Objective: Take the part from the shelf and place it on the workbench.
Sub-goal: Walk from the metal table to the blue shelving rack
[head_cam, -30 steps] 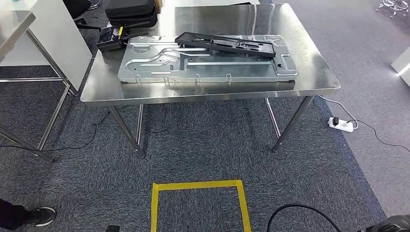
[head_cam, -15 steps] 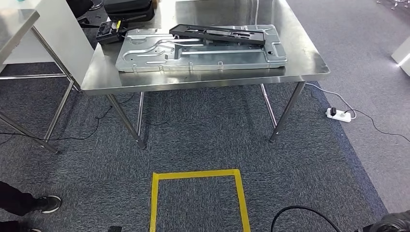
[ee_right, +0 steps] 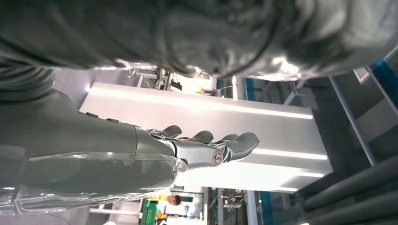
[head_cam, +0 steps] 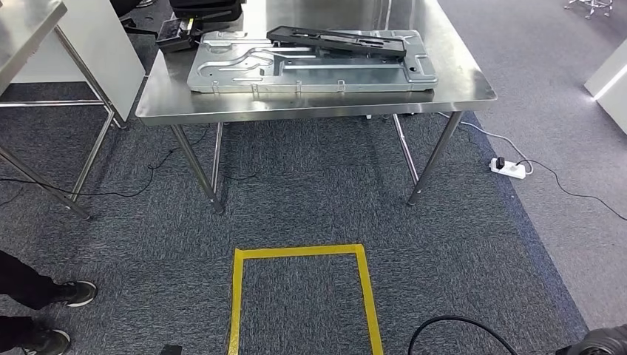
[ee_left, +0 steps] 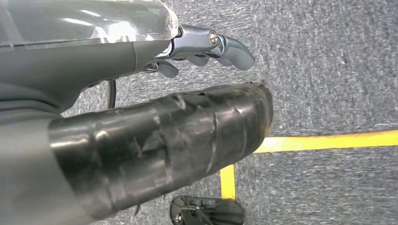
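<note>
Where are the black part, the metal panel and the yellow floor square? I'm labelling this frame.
black part (head_cam: 336, 41), head view, middle of its long bar.
metal panel (head_cam: 244, 70), head view, bare embossed face.
yellow floor square (head_cam: 296, 252), head view, far tape edge.

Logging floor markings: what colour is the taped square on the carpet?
Yellow; the taped square shows best in the head view.

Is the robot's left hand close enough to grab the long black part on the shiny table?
Probably not yet. The left hand hangs over carpet by the yellow tape, while the black part lies far off on the table.

No readable text, label or number appears anywhere.
</note>
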You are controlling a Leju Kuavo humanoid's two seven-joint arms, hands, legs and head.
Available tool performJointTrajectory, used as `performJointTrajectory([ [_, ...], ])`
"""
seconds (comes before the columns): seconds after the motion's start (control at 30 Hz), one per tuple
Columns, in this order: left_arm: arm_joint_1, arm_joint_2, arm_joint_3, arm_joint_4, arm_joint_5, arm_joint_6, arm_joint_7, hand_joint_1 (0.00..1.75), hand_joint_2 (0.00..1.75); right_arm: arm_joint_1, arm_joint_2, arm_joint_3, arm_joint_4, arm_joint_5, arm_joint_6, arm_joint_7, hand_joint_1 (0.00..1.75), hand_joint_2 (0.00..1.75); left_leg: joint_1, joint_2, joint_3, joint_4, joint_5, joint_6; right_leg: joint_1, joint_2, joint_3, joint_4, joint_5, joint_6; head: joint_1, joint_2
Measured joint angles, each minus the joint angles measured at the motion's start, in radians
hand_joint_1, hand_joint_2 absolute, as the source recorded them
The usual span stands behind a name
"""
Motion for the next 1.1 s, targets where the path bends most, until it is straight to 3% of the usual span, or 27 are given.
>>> performJointTrajectory([
  [0.07,0.0,0.0,0.0,0.0,0.0,0.0,0.0,0.0,0.0,0.0,-0.002,0.0,-0.001,0.0,0.0,0.0,0.0,0.0,-0.002,-0.001,-0.023,0.023,0.006,-0.011,0.003,0.001,0.07,-0.111,-0.011,-0.007,0.0,0.0],
  [0.13,0.0,0.0,0.0,0.0,0.0,0.0,0.0,0.0,0.0,0.0,-0.002,0.0,-0.002,0.0,0.0,0.0,0.0,0.0,-0.002,-0.002,-0.033,0.03,0.018,-0.025,0.007,0.003,0.077,-0.142,-0.021,-0.023,0.0,0.0],
  [0.2,0.002,0.0,0.001,0.0,0.0,0.0,0.0,0.0,0.0,0.001,-0.002,0.0,-0.003,0.0,0.0,0.0,0.0,0.0,0.001,-0.005,-0.043,0.039,0.009,-0.039,0.004,0.001,0.062,-0.145,-0.007,-0.043,0.0,0.0],
  [0.27,0.003,0.0,0.001,0.0,0.0,0.001,0.0,0.0,0.0,0.001,-0.002,0.001,-0.002,-0.001,0.0,0.0,0.0,0.0,0.005,-0.009,-0.067,0.106,-0.067,-0.051,0.001,-0.003,0.041,-0.148,0.013,-0.061,-0.001,0.0],
  [0.33,0.003,-0.001,0.002,0.0,0.0,0.001,0.0,0.0,0.0,0.001,-0.002,0.001,-0.002,-0.003,0.0,0.0,0.0,0.0,0.008,-0.009,-0.098,0.227,-0.158,-0.059,0.003,-0.005,0.018,-0.147,0.031,-0.068,-0.001,0.0],
  [0.37,0.003,-0.001,0.002,0.0,0.001,0.001,0.0,0.0,0.0,0.001,-0.002,0.001,-0.001,-0.004,0.0,0.0,0.0,0.0,0.009,-0.009,-0.103,0.276,-0.175,-0.061,0.005,-0.006,0.005,-0.146,0.04,-0.067,-0.001,0.0],
  [0.4,0.003,-0.001,0.002,0.0,0.001,0.001,0.001,0.0,0.0,0.001,-0.002,0.001,0.0,-0.006,0.0,0.0,0.0,0.0,0.009,-0.009,-0.096,0.299,-0.17,-0.062,0.006,-0.006,-0.007,-0.145,0.05,-0.066,-0.001,0.0],
  [0.43,0.003,-0.001,0.003,0.0,0.001,0.001,0.001,0.0,0.0,0.002,-0.002,0.001,0.001,-0.008,0.0,0.0,0.0,0.0,0.009,-0.01,-0.071,0.286,-0.147,-0.06,0.007,-0.006,-0.018,-0.143,0.058,-0.065,-0.001,0.0],
  [0.5,0.002,-0.001,0.004,0.0,0.002,0.001,0.002,0.0,0.0,0.002,-0.002,0.001,0.002,-0.017,0.0,0.0,0.0,0.0,0.007,-0.011,0.024,0.169,-0.098,-0.048,0.009,-0.005,-0.036,-0.138,0.073,-0.06,-0.002,0.0],
  [0.57,0.0,0.0,0.006,0.0,0.002,0.002,0.002,0.0,0.0,0.002,-0.003,0.001,0.002,-0.023,0.0,0.0,0.0,0.0,0.001,-0.014,0.117,0.029,-0.093,-0.031,0.011,-0.006,-0.047,-0.135,0.087,-0.052,-0.002,0.0],
  [0.63,0.0,0.0,0.006,0.0,0.002,0.003,0.002,0.0,0.0,0.003,-0.003,0.001,0.003,-0.025,0.0,0.0,0.0,0.0,-0.004,-0.015,0.147,-0.028,-0.104,-0.024,0.012,-0.008,-0.051,-0.134,0.097,-0.044,-0.001,0.0],
  [0.83,-0.001,0.0,0.007,0.0,0.002,0.003,0.002,0.0,0.0,0.003,-0.005,0.001,0.006,-0.026,0.0,0.0,0.0,0.0,-0.007,-0.015,0.138,-0.03,-0.101,-0.019,0.009,-0.01,-0.054,-0.139,0.108,-0.035,-0.001,0.0],
  [0.9,0.0,-0.001,0.01,0.0,0.003,0.002,0.003,0.0,0.0,0.004,-0.011,0.001,0.011,-0.028,0.0,0.0,0.0,0.0,-0.004,-0.009,0.115,-0.04,-0.072,0.0,0.008,-0.005,-0.085,-0.051,0.028,-0.021,-0.001,0.0],
  [0.97,0.001,-0.003,0.013,0.0,0.003,0.002,0.004,0.0,0.0,0.006,-0.019,0.001,0.017,-0.03,0.0,0.0,0.0,0.0,-0.001,-0.002,0.079,-0.043,-0.037,0.016,0.008,-0.001,-0.128,0.097,-0.073,-0.008,-0.001,0.0],
  [1.0,0.001,-0.003,0.013,0.0,0.003,0.002,0.004,0.0,0.0,0.007,-0.02,0.001,0.019,-0.03,0.0,0.0,0.0,0.0,-0.001,-0.001,0.064,-0.036,-0.03,0.016,0.007,0.0,-0.129,0.133,-0.078,-0.005,-0.001,0.0],
  [1.03,0.001,-0.003,0.013,0.0,0.002,0.002,0.004,0.0,0.0,0.008,-0.021,0.001,0.021,-0.031,0.0,0.0,0.0,0.0,-0.001,-0.001,0.05,-0.028,-0.025,0.014,0.006,-0.001,-0.113,0.133,-0.061,-0.003,-0.001,0.0],
  [1.1,0.001,-0.004,0.014,0.0,0.002,0.001,0.004,0.0,0.0,0.008,-0.021,0.001,0.023,-0.032,0.0,0.0,0.0,0.0,0.0,-0.001,0.022,-0.009,-0.017,0.009,0.002,-0.001,-0.029,0.029,-0.013,-0.003,0.0,0.0],
])
